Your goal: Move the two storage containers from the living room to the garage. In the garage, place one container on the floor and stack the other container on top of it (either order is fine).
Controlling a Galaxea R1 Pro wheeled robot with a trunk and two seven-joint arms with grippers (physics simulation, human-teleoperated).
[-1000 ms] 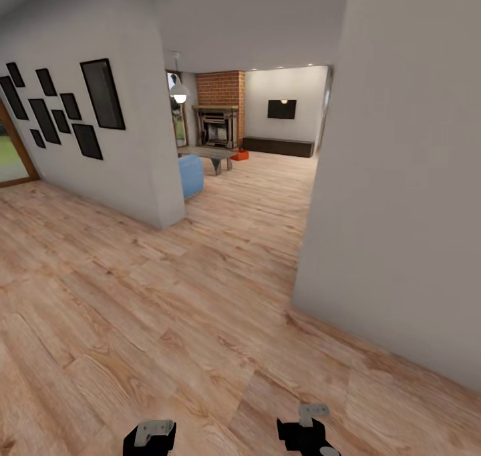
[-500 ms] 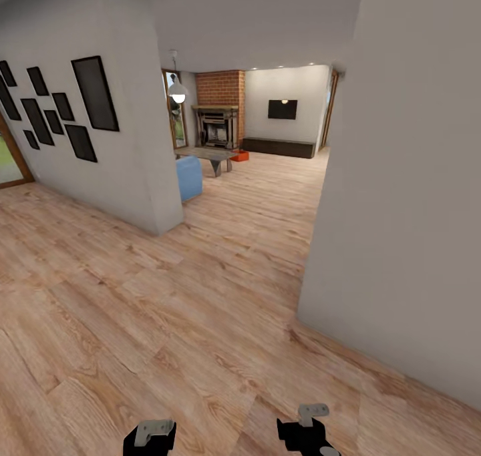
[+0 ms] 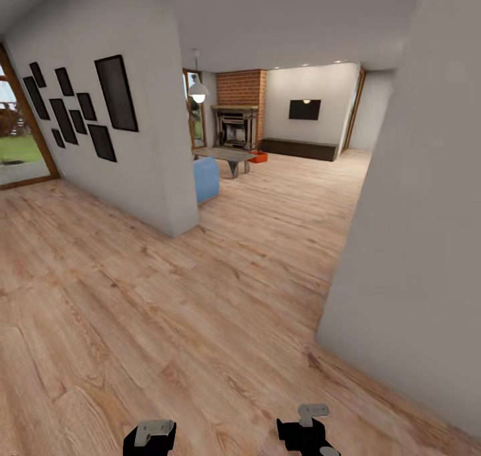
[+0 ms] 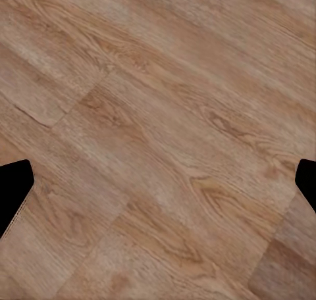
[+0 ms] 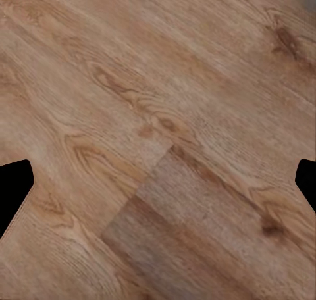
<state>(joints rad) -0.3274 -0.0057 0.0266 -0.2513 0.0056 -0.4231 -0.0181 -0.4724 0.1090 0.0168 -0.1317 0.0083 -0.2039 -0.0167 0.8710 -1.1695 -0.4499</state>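
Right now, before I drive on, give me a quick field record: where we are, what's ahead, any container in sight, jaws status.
location: hallway on light wood-plank floor, facing the living room
ahead: brick fireplace, wall TV, low table, blue sofa
container: one orange-red storage container on the floor beside the table; a second cannot be made out
near walls: wall with black frames on the left, grey wall close on the right
left gripper: jaws open, empty, over bare planks
right gripper: jaws open, empty
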